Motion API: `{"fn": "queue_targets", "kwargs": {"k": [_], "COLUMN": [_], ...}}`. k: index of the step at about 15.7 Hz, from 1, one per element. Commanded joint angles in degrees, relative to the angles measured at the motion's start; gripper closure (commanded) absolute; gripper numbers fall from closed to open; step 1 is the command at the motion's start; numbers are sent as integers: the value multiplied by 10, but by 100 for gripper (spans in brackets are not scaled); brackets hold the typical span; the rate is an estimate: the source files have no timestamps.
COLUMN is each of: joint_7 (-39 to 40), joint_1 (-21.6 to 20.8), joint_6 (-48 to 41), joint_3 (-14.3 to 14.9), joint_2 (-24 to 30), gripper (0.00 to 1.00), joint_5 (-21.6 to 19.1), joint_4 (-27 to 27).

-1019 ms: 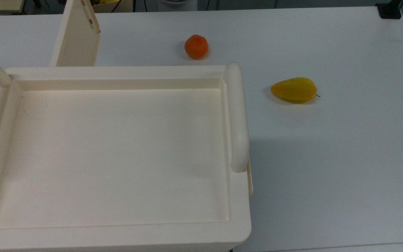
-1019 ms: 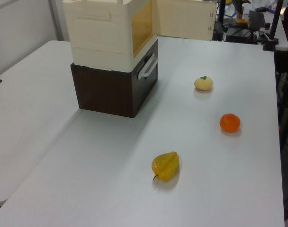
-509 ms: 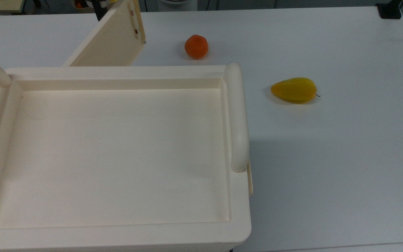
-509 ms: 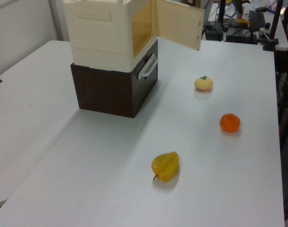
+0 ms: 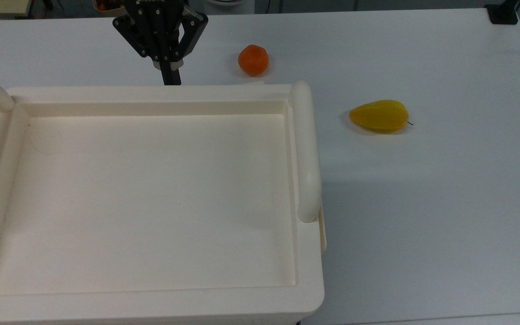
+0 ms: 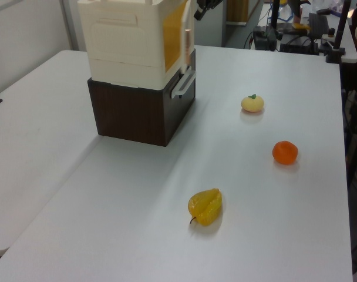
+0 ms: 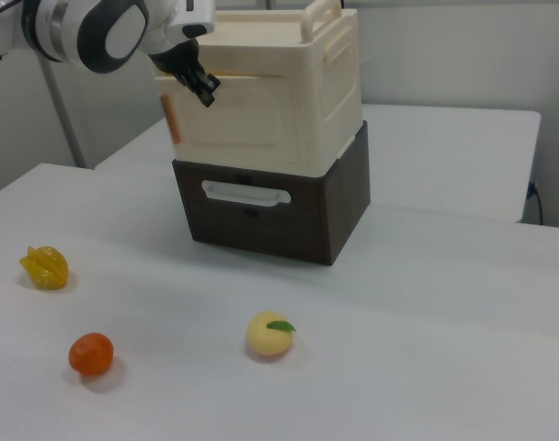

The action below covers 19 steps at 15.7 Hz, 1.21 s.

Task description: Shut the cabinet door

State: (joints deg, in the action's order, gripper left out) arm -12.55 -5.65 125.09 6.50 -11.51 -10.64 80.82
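Observation:
The cabinet [image 5: 151,97] is a big cream box with a recessed top, standing on a dark brown drawer unit [image 7: 261,216]. The cabinet door [image 7: 252,119] lies almost flat against the cabinet's front. A thin orange handle strip is at its free edge, on the right view's left. In the left view the cabinet door [image 6: 188,29] shows edge-on beside the orange opening. My black gripper [image 5: 171,77] is shut and its tips press on the outer face of the door, about mid-width. The gripper [image 7: 206,90] sits high on the panel.
On the white table lie an orange fruit [image 5: 253,59], a yellow starfruit [image 5: 379,116] and a pale peach [image 7: 268,334]. The drawer unit has a white handle [image 7: 245,193]. A black mount [image 5: 503,13] sits on the far table corner.
The door swung from wide open to nearly shut against the cabinet front. My gripper came into view behind it and followed it toward the cabinet.

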Motion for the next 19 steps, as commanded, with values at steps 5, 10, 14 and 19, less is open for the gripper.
{"fn": "queue_targets", "kwargs": {"k": [5, 10, 14, 19], "joint_7": [-10, 7, 72, 163], "joint_1": [-2, -3, -16, -38], "joint_6": [4, -99, -240, -296], "joint_3": [1, -16, -28, -27], "joint_2": [11, 42, 61, 115], "gripper": [100, 100, 100, 100], "joint_5": [4, 60, 104, 153], "joint_4": [15, 49, 54, 122]}}
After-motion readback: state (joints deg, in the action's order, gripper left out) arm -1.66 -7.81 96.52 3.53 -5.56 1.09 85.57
